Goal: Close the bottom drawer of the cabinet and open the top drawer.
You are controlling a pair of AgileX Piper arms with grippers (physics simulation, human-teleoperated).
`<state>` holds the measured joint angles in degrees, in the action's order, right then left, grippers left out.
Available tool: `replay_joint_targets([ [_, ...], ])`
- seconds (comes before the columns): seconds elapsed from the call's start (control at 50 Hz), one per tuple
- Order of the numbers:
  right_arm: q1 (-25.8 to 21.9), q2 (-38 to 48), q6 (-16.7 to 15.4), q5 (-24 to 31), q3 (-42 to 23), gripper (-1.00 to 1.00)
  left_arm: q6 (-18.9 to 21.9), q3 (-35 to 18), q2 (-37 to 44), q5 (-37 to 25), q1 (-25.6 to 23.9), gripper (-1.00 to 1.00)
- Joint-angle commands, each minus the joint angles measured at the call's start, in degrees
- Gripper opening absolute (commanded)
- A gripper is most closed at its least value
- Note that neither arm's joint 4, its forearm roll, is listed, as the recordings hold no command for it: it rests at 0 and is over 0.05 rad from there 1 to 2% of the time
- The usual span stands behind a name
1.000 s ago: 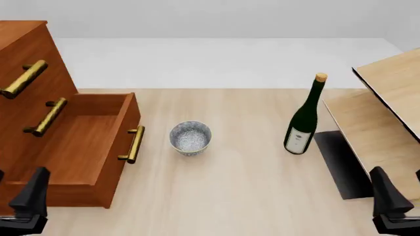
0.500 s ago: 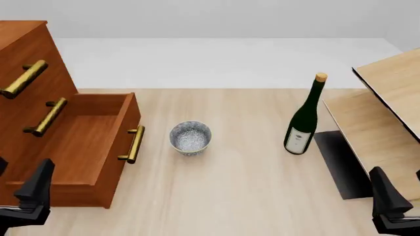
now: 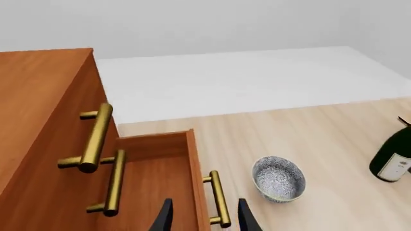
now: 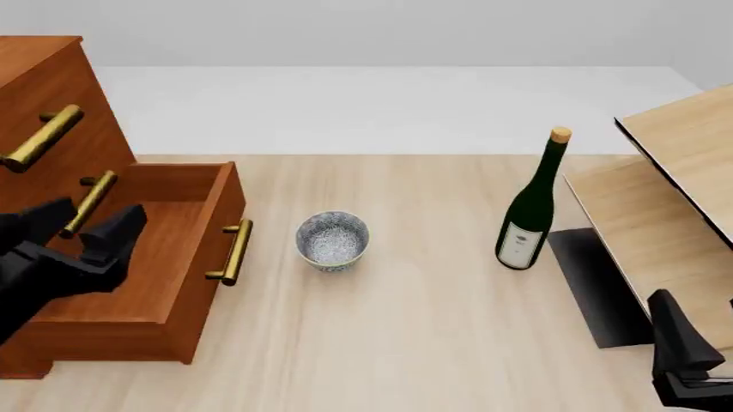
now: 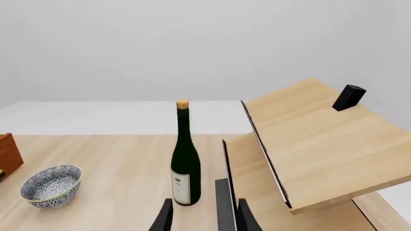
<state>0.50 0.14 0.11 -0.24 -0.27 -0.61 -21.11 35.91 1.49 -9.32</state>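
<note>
Right gripper (image 4: 684, 356): black two-fingered claw, nearest the camera at the table's right edge; fingers parted, grasping nothing, parked well apart from the cabinet work.
Left gripper (image 4: 82, 225): black claw over the open drawer's cavity; fingers spread, empty, placed, I judge, to get at the drawer front for a push.
Bottom drawer (image 4: 172, 257): lowest reddish-brown wooden drawer with brass bar handle (image 4: 235, 251); pulled fully out across the table, interior bare; needs closing first.
Bowl (image 4: 332, 241): small blue-and-white patterned ceramic bowl, just beside the drawer handle, not touching.
Bottle (image 4: 530, 206): dark green glass wine bottle, cork stopper, pale label; upright, right of centre.
Pale furniture (image 4: 675, 197): light-wood slanted panels at right, no part in the task.
Cabinet (image 3: 38, 101): large reddish-brown three-drawer chest at left.
Top drawer (image 4: 46, 86): uppermost, brass bar handle (image 4: 41, 137); flush, shut, awaiting opening.
</note>
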Motion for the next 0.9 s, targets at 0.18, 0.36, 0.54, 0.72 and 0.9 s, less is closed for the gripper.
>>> replay_joint_targets([
  [0.18, 0.0, 0.0, 0.3, -0.1, 0.0, 1.00, -4.3, -13.1, 17.0, -13.3, -3.5, 1.00],
  [0.36, 0.3, 0.0, -0.1, -0.2, 0.1, 1.00, -5.5, -16.1, 21.0, -17.6, -6.8, 1.00],
  [0.54, 0.0, 0.0, -0.3, -0.3, 0.1, 1.00, -12.2, -18.9, 25.9, -20.8, -11.3, 1.00],
  [0.72, 0.2, 0.1, -0.2, -0.3, 0.2, 1.00, -14.9, -21.6, 28.0, -23.9, -14.2, 1.00],
  [0.9, 0.3, 0.0, 0.0, -0.3, 0.2, 1.00, -19.9, -21.6, 29.4, -24.6, -18.0, 1.00],
])
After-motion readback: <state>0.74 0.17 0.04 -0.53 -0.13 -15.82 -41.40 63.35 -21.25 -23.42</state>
